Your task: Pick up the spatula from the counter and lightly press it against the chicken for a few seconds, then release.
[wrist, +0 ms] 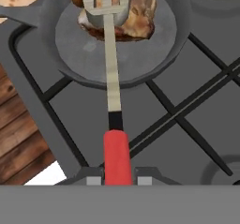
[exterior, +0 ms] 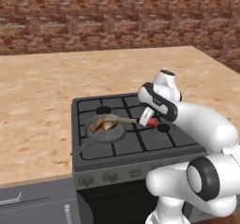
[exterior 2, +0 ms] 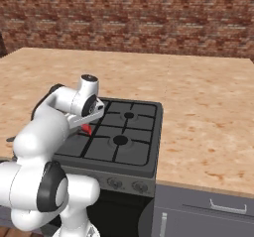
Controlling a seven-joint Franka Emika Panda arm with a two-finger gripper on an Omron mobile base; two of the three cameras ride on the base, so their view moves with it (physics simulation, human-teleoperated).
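A spatula (wrist: 111, 78) with a red handle and a slotted metal blade reaches from my gripper (wrist: 117, 178) out to the chicken (wrist: 138, 17). Its blade lies on top of the browned meat. The chicken sits in a grey pan (wrist: 84, 59) on the stove's front left burner. My gripper is shut on the red handle, with a finger on each side. From the left base view, the gripper (exterior: 147, 120) hangs over the stove's middle, with the spatula (exterior: 126, 120) pointing left to the chicken (exterior: 104, 123). The right base view catches a bit of red handle (exterior 2: 87, 129) under the hand.
The black stove (exterior: 154, 143) has several burners and knobs along its front. Light wooden counter (exterior: 37, 101) runs on both sides, with a brick wall (exterior: 93, 17) behind. The pan's handle (exterior: 79, 149) sticks out toward the stove's front left corner.
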